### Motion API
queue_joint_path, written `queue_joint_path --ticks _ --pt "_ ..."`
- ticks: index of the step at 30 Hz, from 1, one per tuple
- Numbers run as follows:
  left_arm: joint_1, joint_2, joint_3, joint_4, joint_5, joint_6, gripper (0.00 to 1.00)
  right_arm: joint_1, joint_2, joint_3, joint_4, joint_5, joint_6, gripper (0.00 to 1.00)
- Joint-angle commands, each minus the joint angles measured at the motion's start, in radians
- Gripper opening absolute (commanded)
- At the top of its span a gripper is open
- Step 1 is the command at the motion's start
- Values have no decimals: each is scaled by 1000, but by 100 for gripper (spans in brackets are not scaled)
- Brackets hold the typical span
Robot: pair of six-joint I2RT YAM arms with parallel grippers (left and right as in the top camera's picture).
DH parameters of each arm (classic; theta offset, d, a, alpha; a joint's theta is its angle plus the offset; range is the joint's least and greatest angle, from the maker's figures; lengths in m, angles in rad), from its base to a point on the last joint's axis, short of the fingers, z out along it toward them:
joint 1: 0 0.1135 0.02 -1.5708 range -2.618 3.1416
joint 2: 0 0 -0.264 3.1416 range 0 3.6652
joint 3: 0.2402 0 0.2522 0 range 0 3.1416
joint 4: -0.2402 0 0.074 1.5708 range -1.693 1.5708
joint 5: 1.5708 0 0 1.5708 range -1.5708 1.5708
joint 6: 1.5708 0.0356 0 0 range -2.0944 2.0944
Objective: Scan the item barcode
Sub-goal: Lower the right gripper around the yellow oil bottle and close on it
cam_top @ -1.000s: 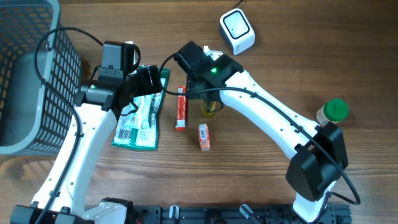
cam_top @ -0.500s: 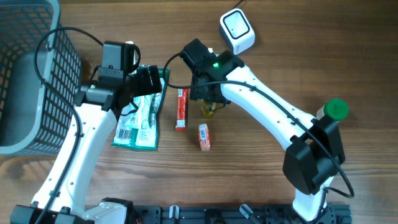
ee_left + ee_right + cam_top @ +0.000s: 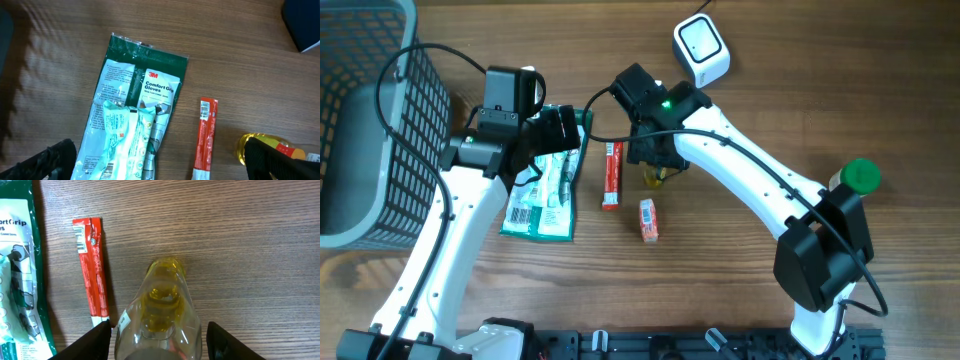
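Right gripper (image 3: 159, 332), part shut, has closed on the bottle (image 3: 161, 300); scanner (image 3: 701, 50) lies at 1 o'clock. Left gripper (image 3: 162, 157) open, idle.

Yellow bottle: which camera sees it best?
The right wrist view. There the yellow bottle fills the middle, clear and close, between the right gripper's part-shut fingers. Overhead, the right arm covers most of it, leaving a small yellow bit. The left wrist view shows it at the bottom right, partly hidden by a finger.
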Motion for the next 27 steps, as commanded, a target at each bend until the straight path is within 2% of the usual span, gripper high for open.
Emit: queue_joint_path --ticks 1,27 --pt "7 2 3 3 8 2 100 -1 25 -14 -3 -5 7 61" --pt "7 2 3 3 8 2 100 -1 25 -15 -5 -5 8 61"
